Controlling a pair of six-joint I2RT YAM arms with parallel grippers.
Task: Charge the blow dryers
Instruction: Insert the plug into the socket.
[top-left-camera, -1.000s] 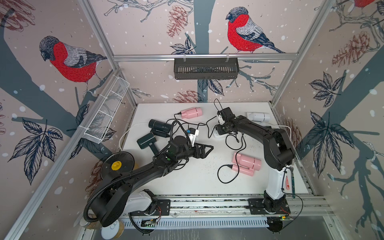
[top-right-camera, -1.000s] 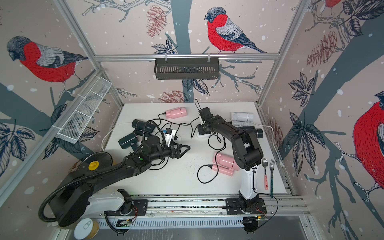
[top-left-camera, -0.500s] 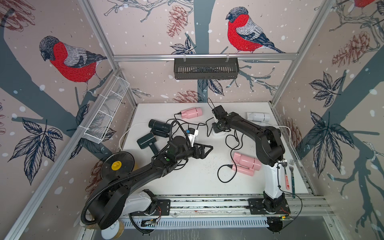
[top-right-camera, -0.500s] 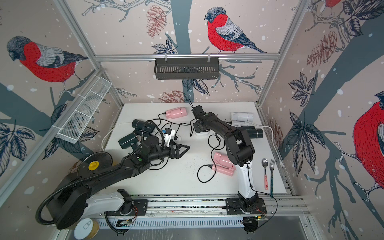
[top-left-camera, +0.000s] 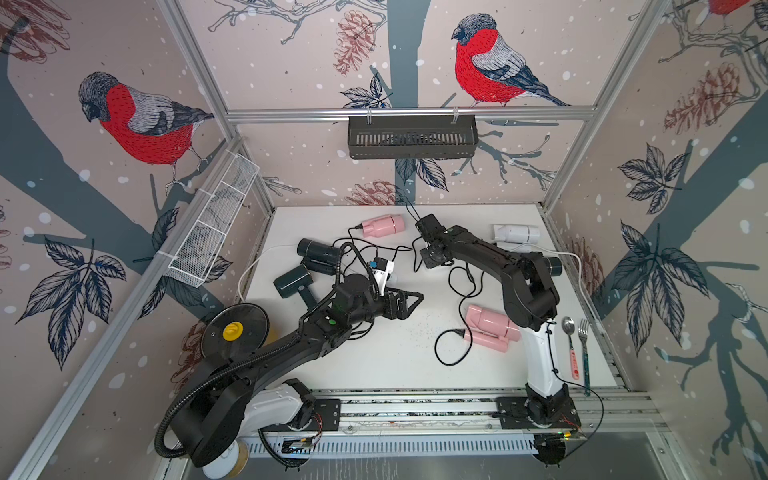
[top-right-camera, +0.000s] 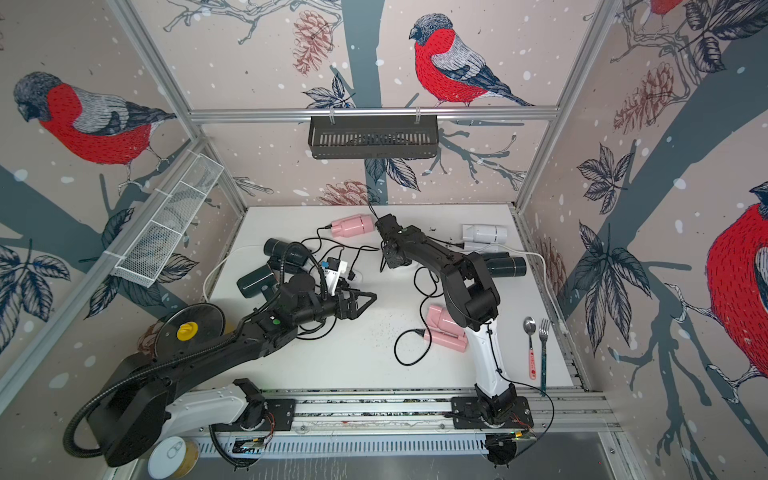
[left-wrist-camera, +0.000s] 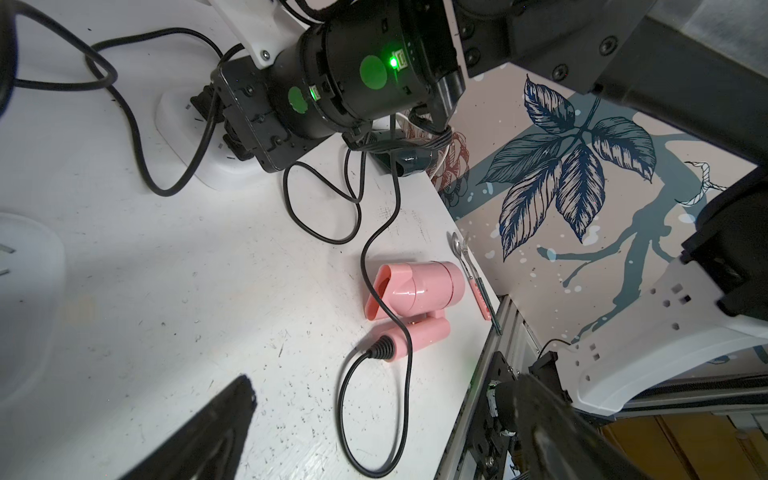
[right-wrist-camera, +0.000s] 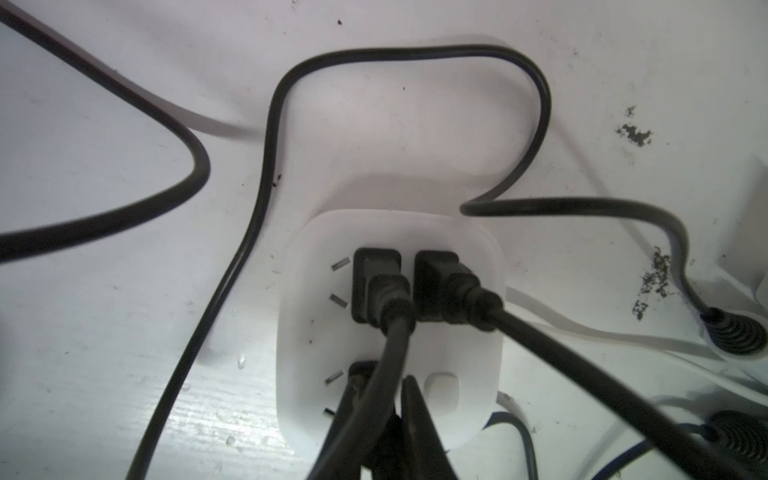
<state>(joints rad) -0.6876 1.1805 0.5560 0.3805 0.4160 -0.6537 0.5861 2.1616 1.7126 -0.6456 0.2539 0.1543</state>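
Observation:
Six blow dryers lie on the white table (top-left-camera: 374, 361): pink (top-left-camera: 382, 225) at the back, pink (top-left-camera: 490, 328) near the front, white (top-left-camera: 517, 233), two dark ones (top-left-camera: 318, 249) (top-left-camera: 293, 280), and a black one (top-left-camera: 550, 266) half hidden behind my right arm. My right gripper (top-left-camera: 431, 255) points down on a white power strip (right-wrist-camera: 390, 332). In the right wrist view it (right-wrist-camera: 384, 415) is shut on a black plug (right-wrist-camera: 361, 372) at the strip; two other plugs (right-wrist-camera: 376, 286) sit in sockets. My left gripper (top-left-camera: 409, 301) hangs open and empty over mid-table, and its fingers (left-wrist-camera: 208, 428) frame a cord loop.
Loose black cords (top-left-camera: 457, 286) cross the middle of the table. A spoon (top-left-camera: 569, 345) and fork (top-left-camera: 584, 349) lie at the right edge. A second white strip (top-right-camera: 353, 276) lies by my left wrist. A wire basket (top-left-camera: 212, 232), black rack (top-left-camera: 411, 137) and yellow-knobbed disc (top-left-camera: 235, 330) border the area.
My right arm has swung its elbow leftward and the gripper has shifted slightly left over the strip. The left arm has barely moved.

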